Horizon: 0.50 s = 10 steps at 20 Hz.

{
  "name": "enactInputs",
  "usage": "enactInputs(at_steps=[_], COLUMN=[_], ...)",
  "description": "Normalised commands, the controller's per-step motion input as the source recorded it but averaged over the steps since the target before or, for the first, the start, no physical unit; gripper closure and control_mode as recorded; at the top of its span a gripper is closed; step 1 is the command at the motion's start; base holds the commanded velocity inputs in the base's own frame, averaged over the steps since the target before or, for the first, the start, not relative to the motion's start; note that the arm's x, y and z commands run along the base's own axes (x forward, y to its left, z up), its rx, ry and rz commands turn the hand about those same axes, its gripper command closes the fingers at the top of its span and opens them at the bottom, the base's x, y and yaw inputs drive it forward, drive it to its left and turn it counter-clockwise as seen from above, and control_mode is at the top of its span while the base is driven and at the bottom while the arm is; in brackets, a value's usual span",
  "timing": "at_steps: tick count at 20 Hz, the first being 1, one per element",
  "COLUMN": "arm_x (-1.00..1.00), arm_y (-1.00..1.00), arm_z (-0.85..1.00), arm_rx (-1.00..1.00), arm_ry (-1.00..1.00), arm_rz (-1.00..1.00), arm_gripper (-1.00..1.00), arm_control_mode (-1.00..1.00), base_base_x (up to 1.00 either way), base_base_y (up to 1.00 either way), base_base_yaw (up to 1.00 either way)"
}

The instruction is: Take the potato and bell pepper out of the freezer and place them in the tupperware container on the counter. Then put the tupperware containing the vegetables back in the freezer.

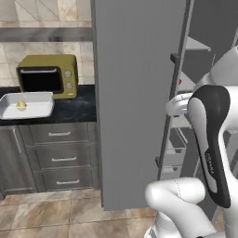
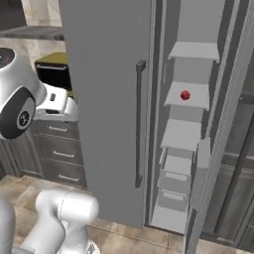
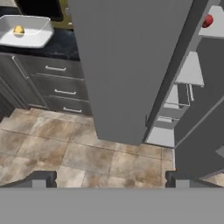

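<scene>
Your gripper [image 3: 107, 179] is spread wide and holds nothing. The bell pepper [image 2: 185, 95] sits on a freezer [image 2: 114, 99] shelf. The tupperware container [image 1: 27, 105] rests on the tabletop [image 1: 74, 108].

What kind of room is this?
It looks like a kitchen: an olive oven sits on a black counter over drawers, beside a tall grey freezer with its door open.

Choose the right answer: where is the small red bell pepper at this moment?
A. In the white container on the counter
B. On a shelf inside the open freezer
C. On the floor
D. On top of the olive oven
B: the bell pepper sits on a grey shelf inside the freezer, whose door stands open.
</scene>
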Motion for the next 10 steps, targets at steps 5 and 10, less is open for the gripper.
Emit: enactInputs(at_steps=[5,10], arm_x=[0.0,0.0], arm_y=[0.0,0.0], arm_z=[0.0,0.0], arm_rx=[0.0,0.0], arm_ry=[0.0,0.0], arm_rz=[0.0,0.0], arm_gripper=[-1.0,-1.0], arm_control_mode=[1.0,1.0], base_base_x=[0.0,0.19], base_base_y=[-0.55,-0.08], base_base_yaw=[0.0,0.0])
